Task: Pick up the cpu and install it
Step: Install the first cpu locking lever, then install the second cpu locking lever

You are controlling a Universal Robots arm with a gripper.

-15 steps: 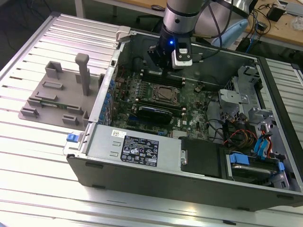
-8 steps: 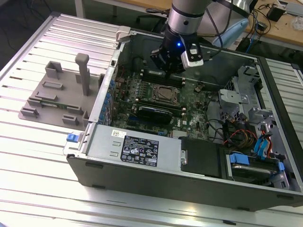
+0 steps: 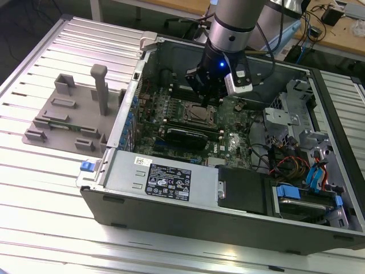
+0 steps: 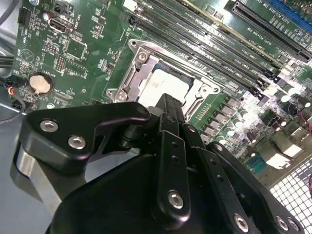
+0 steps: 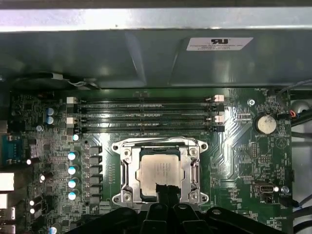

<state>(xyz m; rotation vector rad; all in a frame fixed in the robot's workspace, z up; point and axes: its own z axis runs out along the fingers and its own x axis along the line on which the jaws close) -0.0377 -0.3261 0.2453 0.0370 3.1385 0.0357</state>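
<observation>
Gripper [image 5: 165, 197]: fingers together, we judge, gripping nothing; cpu [image 5: 162, 171] sits in socket [image 5: 127, 165] on board [image 5: 243, 161], just beyond our fingertips, directly below.

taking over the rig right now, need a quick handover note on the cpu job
Hand: low over the socket inside the open computer case, fingertips at the chip's edge. It grips nothing.
Cpu: lying flat in the motherboard socket, metal frame around it, seen in both wrist views.
Done: the cpu is off the grey fixture and in the socket.
Left: confirm it is seated; the retention frame's state is unclear.
</observation>
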